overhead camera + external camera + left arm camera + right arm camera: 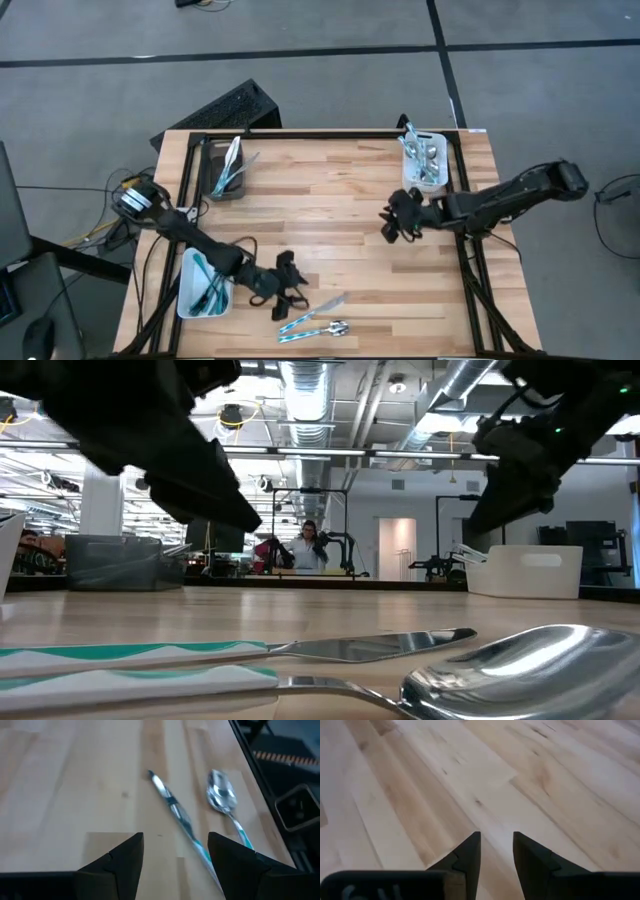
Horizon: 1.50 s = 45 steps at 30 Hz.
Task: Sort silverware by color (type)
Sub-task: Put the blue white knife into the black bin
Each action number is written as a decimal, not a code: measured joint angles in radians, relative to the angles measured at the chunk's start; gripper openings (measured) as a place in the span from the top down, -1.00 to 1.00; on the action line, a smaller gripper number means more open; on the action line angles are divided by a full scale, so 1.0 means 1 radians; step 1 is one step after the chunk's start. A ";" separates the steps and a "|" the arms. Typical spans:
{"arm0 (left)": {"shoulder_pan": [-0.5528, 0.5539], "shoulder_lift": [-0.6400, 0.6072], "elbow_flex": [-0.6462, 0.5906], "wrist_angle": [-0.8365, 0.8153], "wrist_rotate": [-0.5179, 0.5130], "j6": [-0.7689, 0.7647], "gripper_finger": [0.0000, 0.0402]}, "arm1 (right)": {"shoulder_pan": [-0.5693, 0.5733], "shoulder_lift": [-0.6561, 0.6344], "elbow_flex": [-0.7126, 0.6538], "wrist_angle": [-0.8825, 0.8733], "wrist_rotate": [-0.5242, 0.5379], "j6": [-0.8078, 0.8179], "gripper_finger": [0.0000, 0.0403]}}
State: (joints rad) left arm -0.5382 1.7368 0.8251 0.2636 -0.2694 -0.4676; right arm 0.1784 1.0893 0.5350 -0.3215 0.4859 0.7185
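Note:
A teal-handled knife [312, 312] and a teal-handled spoon [322, 331] lie flat near the table's near edge; both also show in the left wrist view, knife [175, 812] and spoon [222, 797]. My left gripper [288, 295] hovers open just left of them, holding nothing, its fingers [122, 860] apart. My right gripper [392, 222] hangs open over bare wood right of the table's middle [495, 850], empty. A white bin [205, 285] at the left near side holds teal-handled pieces. A white bin [425, 160] at the far right holds silver pieces.
A dark bin [228, 165] at the far left holds several silver pieces. Black frame rails [470, 250] run along the table's sides. Bare wood stretches across the table's middle [320, 210]. A person [308, 548] sits far off in the room behind.

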 joint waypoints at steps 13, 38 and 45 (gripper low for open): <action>-0.077 0.230 0.260 -0.247 -0.118 -0.065 -0.04 | 0.195 0.012 0.000 0.016 0.199 0.128 0.33; -0.023 0.219 0.261 -0.252 -0.015 -0.052 -0.04 | 0.191 0.012 0.000 0.008 0.228 0.119 0.33; -0.016 0.222 0.260 -0.146 -0.033 -0.023 -0.04 | 0.219 0.012 0.000 0.010 0.227 0.145 0.33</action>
State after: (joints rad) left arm -0.5545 1.9584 1.0855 0.1175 -0.3028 -0.4909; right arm 0.3975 1.1015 0.5354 -0.3111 0.7129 0.8637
